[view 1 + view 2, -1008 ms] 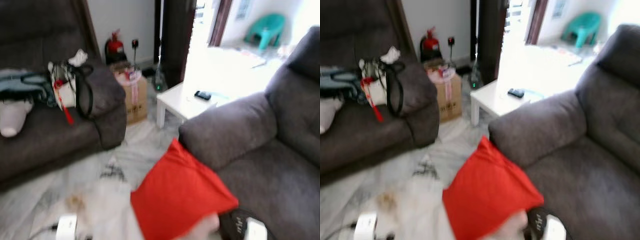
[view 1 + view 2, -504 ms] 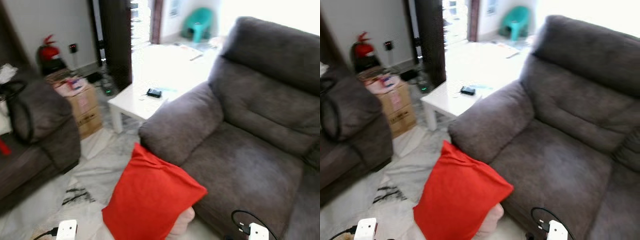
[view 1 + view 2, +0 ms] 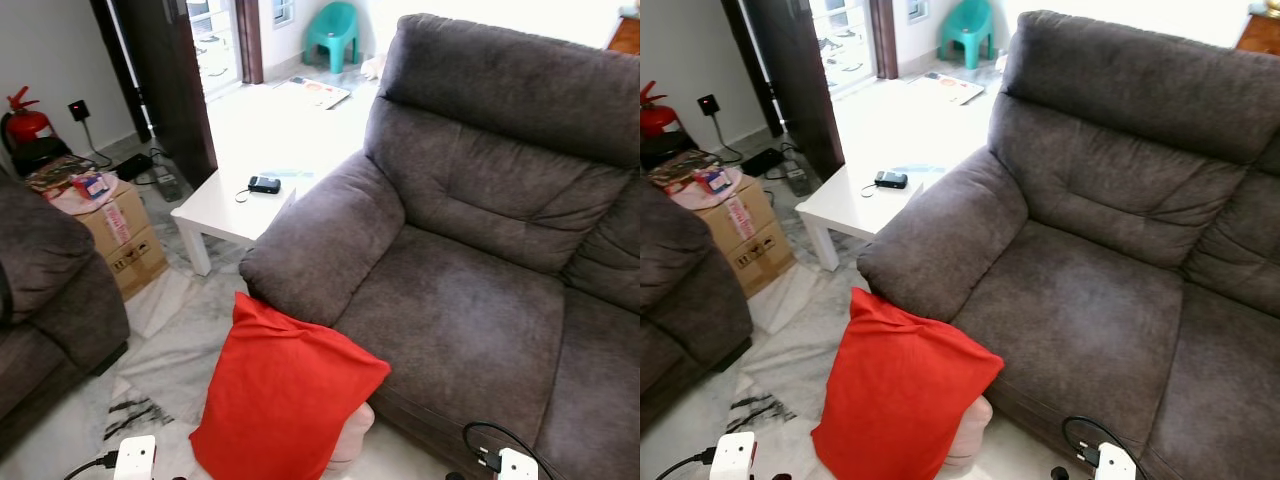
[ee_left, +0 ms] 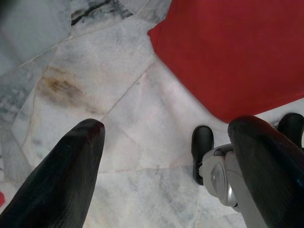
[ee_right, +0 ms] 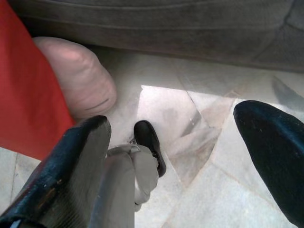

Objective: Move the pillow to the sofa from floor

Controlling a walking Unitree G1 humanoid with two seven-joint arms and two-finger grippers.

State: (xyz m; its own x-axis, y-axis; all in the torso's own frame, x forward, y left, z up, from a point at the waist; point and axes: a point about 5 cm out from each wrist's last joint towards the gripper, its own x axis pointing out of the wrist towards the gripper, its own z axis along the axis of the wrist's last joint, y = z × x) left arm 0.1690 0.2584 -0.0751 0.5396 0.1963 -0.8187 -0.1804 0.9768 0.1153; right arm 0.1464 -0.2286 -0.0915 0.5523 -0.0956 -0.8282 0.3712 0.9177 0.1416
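L gripper [image 4: 166, 156]: hangs low over pale marble floor [image 4: 123, 118], two black fingers [image 4: 61, 175] spread wide, nothing betw them. R gripper [image 5: 190, 156]: also low over floor, fingers wide apart, empty; robot's black-tipped foot seen below each.

Red square fabric pillow [image 3: 280, 395]: on floor, standing tilted on its lower edge, leaning agst front of dark grey fabric sofa [image 3: 470, 300] just below the sofa's near armrest. Upper corner touches armrest base. Pale pink cushion [image 5: 78, 78] tucked behind/under pillow, resting on floor agst sofa front. Sofa seat bare.

White piece w/ black cord [image 3: 135, 458] is part of robot's own left arm; second white piece w/ cord [image 3: 515, 465] is part of its right arm.

Further back: second dark sofa arm [image 3: 50, 270], cardboard box [image 3: 115, 235] w/ small items on top, low white side table [image 3: 235, 205] beside armrest carrying small black device [image 3: 264, 184]. Red fire extinguisher [image 3: 25, 122] by wall. Farthest: teal plastic chair [image 3: 333, 32] past doorway.
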